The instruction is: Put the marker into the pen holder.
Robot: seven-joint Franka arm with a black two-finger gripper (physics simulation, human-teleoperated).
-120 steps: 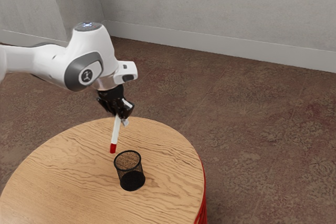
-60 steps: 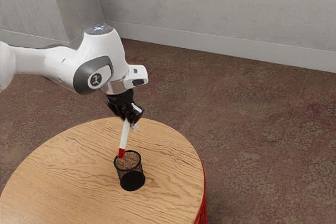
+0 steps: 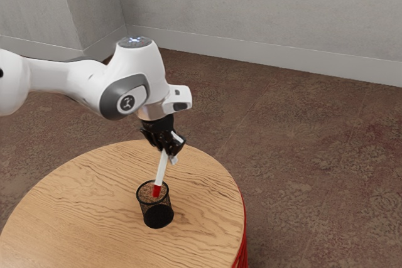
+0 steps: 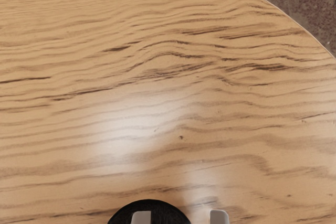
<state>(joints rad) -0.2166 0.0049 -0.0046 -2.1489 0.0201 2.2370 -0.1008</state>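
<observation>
My gripper (image 3: 168, 155) is shut on the white marker (image 3: 162, 168) above the table. The marker slants downward, its red end lowest, overlapping the mouth of the black mesh pen holder (image 3: 157, 215); whether that end is inside or just above the rim, I cannot tell. Upright on the table, the holder stands below the hand. At the wrist view's lower edge are the light fingertips of my gripper (image 4: 180, 217), with the dark pen holder (image 4: 163, 208) beneath.
The round wooden table (image 3: 81, 199) has a curved edge, with red below it at the exterior view's right. Brown patterned floor (image 3: 301, 155) surrounds it, and a grey wall (image 3: 264, 10) stands behind.
My hand has moved toward the exterior view's right and somewhat lower, carrying the marker. Its red end went from beside the pen holder to the holder's mouth. The holder has stayed put.
</observation>
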